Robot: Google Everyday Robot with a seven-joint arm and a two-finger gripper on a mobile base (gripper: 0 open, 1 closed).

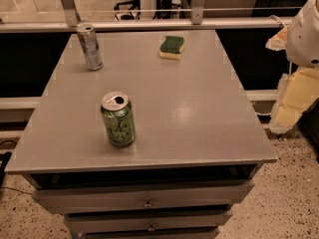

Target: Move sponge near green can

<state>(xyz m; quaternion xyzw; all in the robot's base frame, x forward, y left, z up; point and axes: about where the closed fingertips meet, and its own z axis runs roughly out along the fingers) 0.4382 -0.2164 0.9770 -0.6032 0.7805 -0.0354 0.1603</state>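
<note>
sponge (172,47) at worktop (199,108) far edge, green can (118,119) near front edge. end effector (296,96) off the right edge, state can't tell. risk: low approach tips the green can, or homes on silver can (89,47), far-left corner.

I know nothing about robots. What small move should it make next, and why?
Probably swing the claw left over the table until it hangs above the sponge. The claw sits off the table's right side, touching nothing on it. The sponge lies near the far edge, well apart from the green can standing near the front left, so it must be reached first.
</note>
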